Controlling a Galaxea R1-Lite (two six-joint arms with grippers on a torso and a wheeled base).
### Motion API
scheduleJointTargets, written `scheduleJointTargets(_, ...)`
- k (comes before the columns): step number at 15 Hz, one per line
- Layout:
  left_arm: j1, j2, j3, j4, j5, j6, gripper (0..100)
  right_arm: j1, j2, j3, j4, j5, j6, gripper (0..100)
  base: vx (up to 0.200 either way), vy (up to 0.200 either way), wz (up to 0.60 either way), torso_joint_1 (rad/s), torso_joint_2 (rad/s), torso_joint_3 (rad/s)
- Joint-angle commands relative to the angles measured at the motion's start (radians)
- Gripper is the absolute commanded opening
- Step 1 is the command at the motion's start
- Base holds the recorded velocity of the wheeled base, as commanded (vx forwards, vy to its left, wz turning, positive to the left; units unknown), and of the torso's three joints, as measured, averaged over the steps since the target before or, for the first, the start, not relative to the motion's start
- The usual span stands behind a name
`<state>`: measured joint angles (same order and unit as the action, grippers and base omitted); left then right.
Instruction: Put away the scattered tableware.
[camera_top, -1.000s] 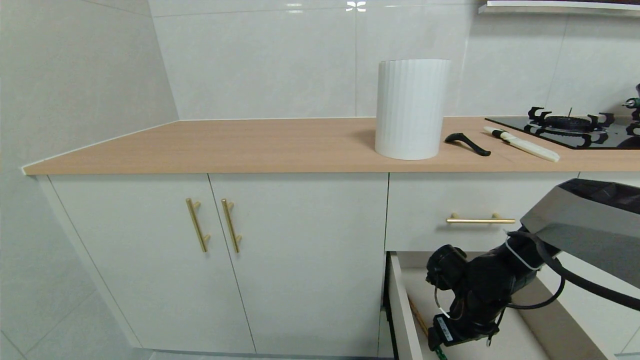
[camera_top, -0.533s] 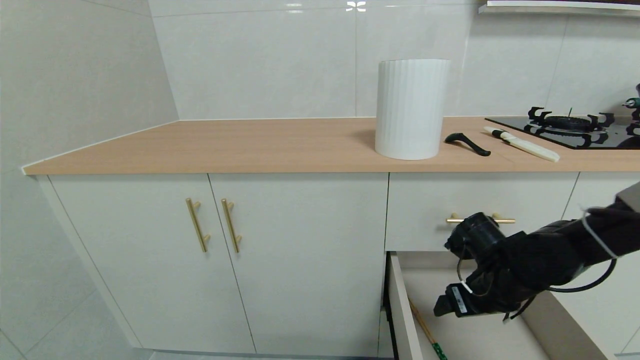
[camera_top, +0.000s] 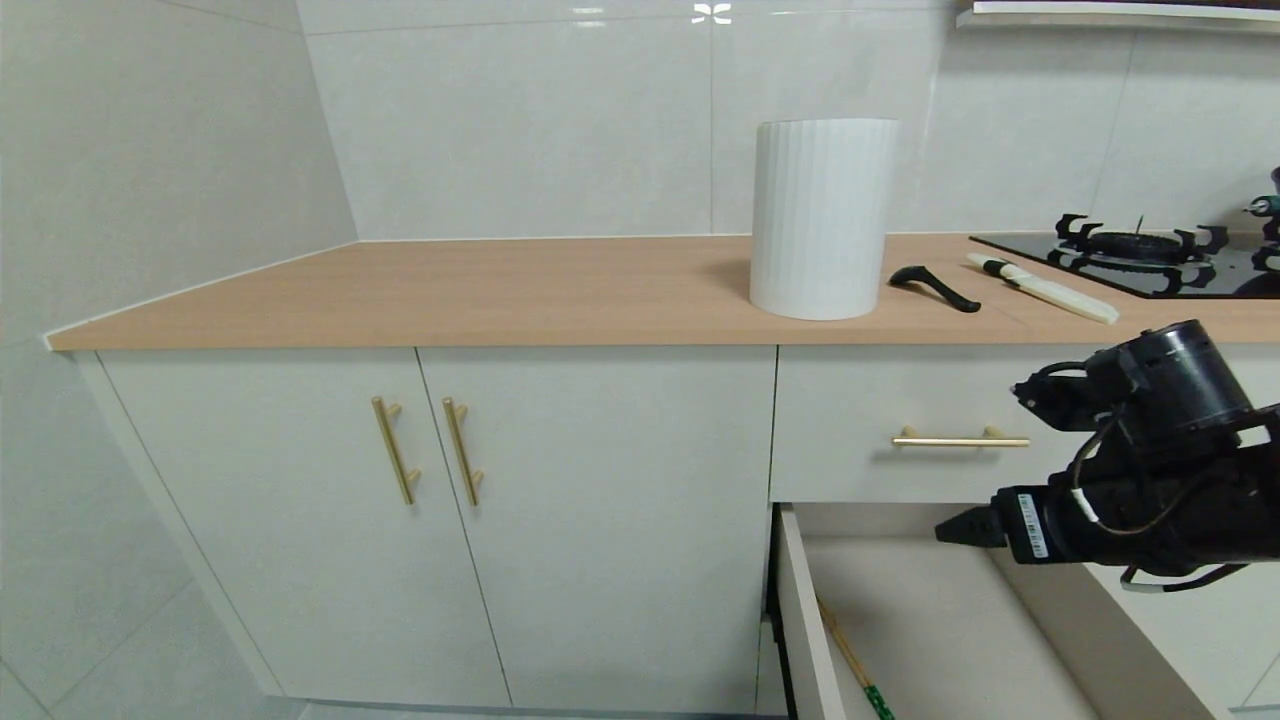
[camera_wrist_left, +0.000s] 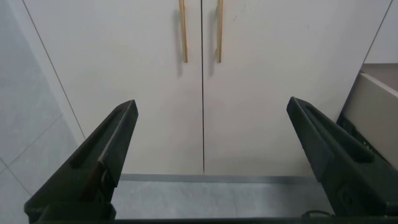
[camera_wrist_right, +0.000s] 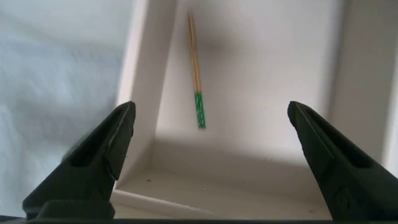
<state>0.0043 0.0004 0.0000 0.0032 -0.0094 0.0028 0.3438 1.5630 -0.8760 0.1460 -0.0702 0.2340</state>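
Holding: nothing. My right claw (camera_top: 950, 527) was spread and empty, poised over the open drawer (camera_top: 800, 610) with its tips pointing to my left.
Left claw (camera_wrist_left: 211, 102): also spread and empty, low in front of the cupboard doors (camera_wrist_left: 124, 62).
Chopsticks (camera_wrist_right: 196, 74): already in the drawer, lying along its left wall, green end toward me.
Knife (camera_top: 1045, 288): on the worktop (camera_top: 500, 290), above and beyond my right claw, just in front of the hob (camera_top: 1140, 255). Its long axis was slanted, with one end back toward the holder (camera_top: 822, 218) and the other forward and to my right.
Black tool (camera_top: 935, 287): on the worktop between holder and knife, near the holder, slanted much the same way.
Nearer arm: the right, I judged. Both pieces lay on its side, up past the worktop's front edge, while the left claw was well apart and far lower.
Approach, as I judged: the claw would need to come up over the edge and set its fingers across the knife's slant, not along it.
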Motion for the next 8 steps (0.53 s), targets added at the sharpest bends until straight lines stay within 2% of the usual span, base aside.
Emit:
scheduleJointTargets(1,0.0,0.0,0.0,0.0,0.0,0.0,100,-0.005,-0.089,0.011,-0.002,0.001,-0.012,100,0.0,0.0,0.0,0.0,0.0,0.0)
scheduleJointTargets(5,0.0,0.0,0.0,0.0,0.0,0.0,100,-0.003,-0.095,0.028,-0.011,-0.005,-0.038,100,0.0,0.0,0.0,0.04,-0.22,-0.207)
scheduleJointTargets(8,0.0,0.0,0.0,0.0,0.0,0.0,100,-0.003,-0.095,0.029,-0.011,-0.005,-0.038,100,0.0,0.0,0.0,0.173,-0.5,-0.289)
